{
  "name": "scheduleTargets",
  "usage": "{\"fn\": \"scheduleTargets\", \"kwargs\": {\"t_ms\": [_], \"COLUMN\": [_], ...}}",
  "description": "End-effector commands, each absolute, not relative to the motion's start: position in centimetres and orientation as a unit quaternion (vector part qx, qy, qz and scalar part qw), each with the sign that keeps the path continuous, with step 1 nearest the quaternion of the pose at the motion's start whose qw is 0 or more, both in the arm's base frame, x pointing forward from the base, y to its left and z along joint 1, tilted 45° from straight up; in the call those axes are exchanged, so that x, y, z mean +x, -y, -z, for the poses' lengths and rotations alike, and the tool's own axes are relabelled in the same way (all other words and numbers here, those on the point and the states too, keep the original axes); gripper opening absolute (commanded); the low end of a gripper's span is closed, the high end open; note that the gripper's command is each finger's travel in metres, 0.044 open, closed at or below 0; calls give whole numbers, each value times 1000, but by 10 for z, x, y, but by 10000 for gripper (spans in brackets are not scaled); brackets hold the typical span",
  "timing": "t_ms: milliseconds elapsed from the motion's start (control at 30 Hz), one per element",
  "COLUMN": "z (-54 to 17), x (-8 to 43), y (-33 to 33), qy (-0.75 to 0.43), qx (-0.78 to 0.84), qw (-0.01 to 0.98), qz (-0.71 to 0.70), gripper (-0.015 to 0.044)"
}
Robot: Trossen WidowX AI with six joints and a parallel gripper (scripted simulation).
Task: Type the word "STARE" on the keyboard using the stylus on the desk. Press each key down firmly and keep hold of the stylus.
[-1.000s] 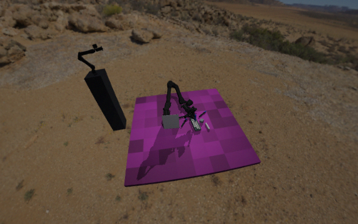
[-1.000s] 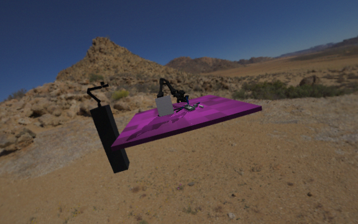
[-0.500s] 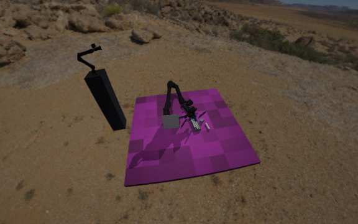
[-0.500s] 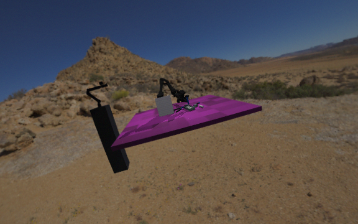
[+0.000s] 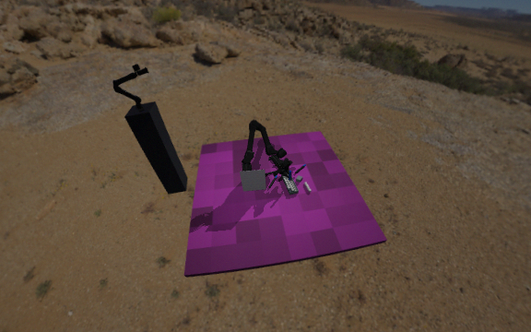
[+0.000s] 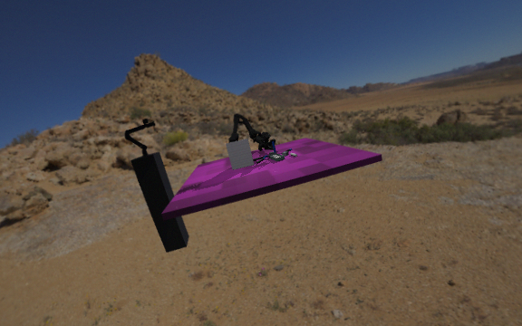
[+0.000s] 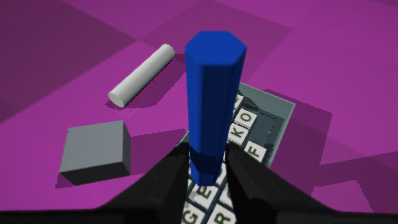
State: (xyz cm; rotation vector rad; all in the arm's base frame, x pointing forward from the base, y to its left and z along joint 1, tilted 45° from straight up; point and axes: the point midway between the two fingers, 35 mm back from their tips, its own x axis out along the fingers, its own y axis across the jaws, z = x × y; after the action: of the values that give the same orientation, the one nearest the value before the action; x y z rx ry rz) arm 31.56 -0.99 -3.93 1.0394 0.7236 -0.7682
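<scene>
The gripper point(image 5: 288, 171) point(image 6: 272, 141) point(image 7: 206, 156) is shut on the blue stylus point(image 7: 212, 95), which stands upright between the fingers over the keyboard point(image 5: 289, 185) point(image 6: 276, 157) point(image 7: 274, 101). In the wrist view the stylus's lower end shows just above the letter of the E key point(image 7: 202, 192). I cannot tell whether it touches a key. The G key point(image 7: 190, 216) and R key point(image 7: 222, 218) show nearer the bottom edge, and the K, O and F keys show farther up. The fingers and stylus hide other keys.
A white cylinder point(image 5: 308, 187) point(image 7: 142, 75) and a grey block point(image 5: 299, 178) point(image 7: 95, 150) lie beside the keyboard. A grey panel point(image 5: 253, 180) point(image 6: 240, 154) stands near the arm's base. Dark pen-like things with blue ends lie near the keyboard. A black pillar point(image 5: 155, 148) stands beside the magenta table point(image 5: 353, 221).
</scene>
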Motion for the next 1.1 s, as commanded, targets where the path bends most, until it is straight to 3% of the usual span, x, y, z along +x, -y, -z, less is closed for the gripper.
{"fn": "scheduleTargets", "kwargs": {"t_ms": [0, 1067], "z": [41, 33], "x": [318, 317], "y": [8, 15], "qy": [-327, -327], "qx": [474, 474], "qw": [738, 738], "qz": [351, 351], "gripper": [81, 81]}}
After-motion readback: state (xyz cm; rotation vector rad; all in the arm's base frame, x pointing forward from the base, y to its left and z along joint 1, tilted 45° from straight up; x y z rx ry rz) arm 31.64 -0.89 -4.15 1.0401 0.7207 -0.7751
